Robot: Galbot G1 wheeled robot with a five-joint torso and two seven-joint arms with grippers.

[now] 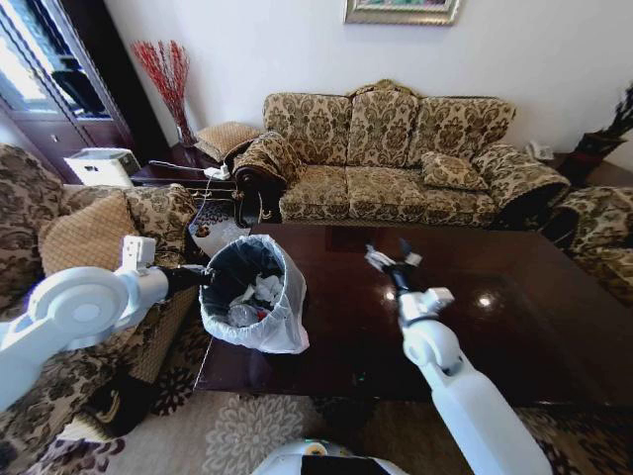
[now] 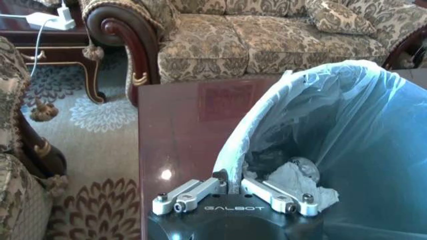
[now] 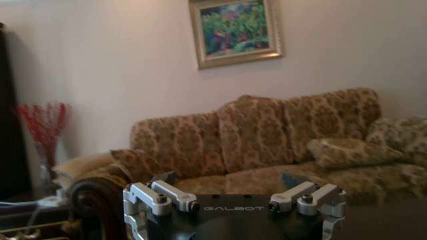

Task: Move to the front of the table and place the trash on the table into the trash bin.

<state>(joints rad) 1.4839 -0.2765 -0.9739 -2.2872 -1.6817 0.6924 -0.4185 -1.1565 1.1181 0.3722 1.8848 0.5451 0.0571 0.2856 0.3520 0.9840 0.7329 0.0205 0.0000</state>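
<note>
Behind the dark table [image 1: 514, 336] sits a patterned sofa [image 1: 396, 158]; the left gripper [image 2: 230, 186] pinches the trash bin [image 1: 252, 297] rim, trash [image 1: 259, 293] inside; the right gripper [image 1: 388, 259] hangs over the table, fingers spread.

Through the head view I saw a dim room, lit mainly by daylight from the window [image 1: 30, 59] at far left, which was overexposed. Two small glare spots and broader reflections lay on the glossy table [image 1: 514, 307]. Straight lines bowed toward the edges of that wide-angle view, and the corners stretched. In the left wrist view the light was even and the focus crisp, with one bright spot on the tabletop. I found the right wrist view soft and hazy, the sofa [image 3: 267, 145] and painting [image 3: 235, 30] blurred.
</note>
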